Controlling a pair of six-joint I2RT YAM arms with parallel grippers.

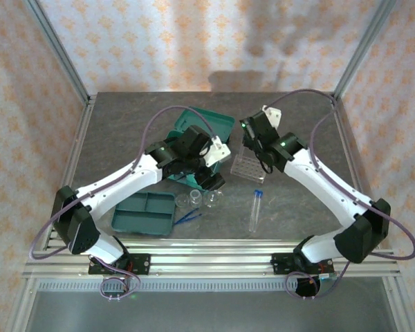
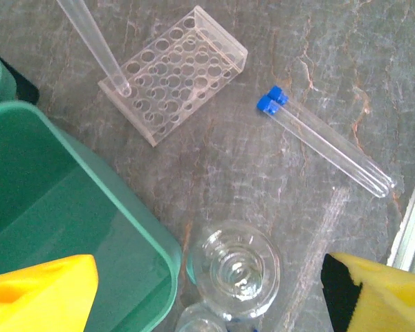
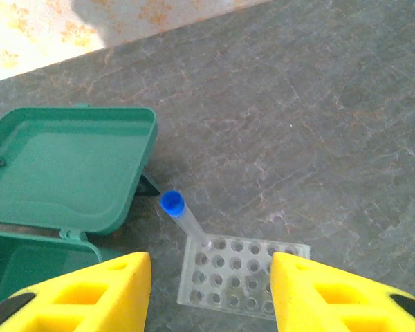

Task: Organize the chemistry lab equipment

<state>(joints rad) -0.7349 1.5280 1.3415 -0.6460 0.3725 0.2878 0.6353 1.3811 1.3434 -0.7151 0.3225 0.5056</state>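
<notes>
Two loose tubes (image 2: 325, 142): blue-capped, lying side by side flat on the table (image 1: 311, 117), between the rack and the near edge, right of centre.
Third tube (image 3: 187, 223): leaning, base in a corner hole of the rack, blue cap up and tipped toward the case.
Rack (image 2: 176, 72): clear, perforated, flat on the table right of centre, beside the case.
Right gripper (image 3: 211, 280): released; yellow fingers (image 3: 111, 294) spread above the rack, leaning tube just ahead of them, no contact.
Left gripper (image 2: 211, 290): released; fingers wide apart, hovering over the vessels, gripping nothing.
Glass vessel (image 2: 234, 270): clear, upright on the table just beside the case wall, mid-table.
Second vessel (image 2: 200, 319): close beside the first; can't tell if they touch.
Tweezers (image 1: 190, 216): blue, on the table by the tray's right edge, nearer the near edge than the vessels.
Divided tray (image 1: 135, 223): teal, flat, left of centre by the near edge.
Case (image 1: 218, 123): teal, hinged, lid open, centre toward the far edge.
</notes>
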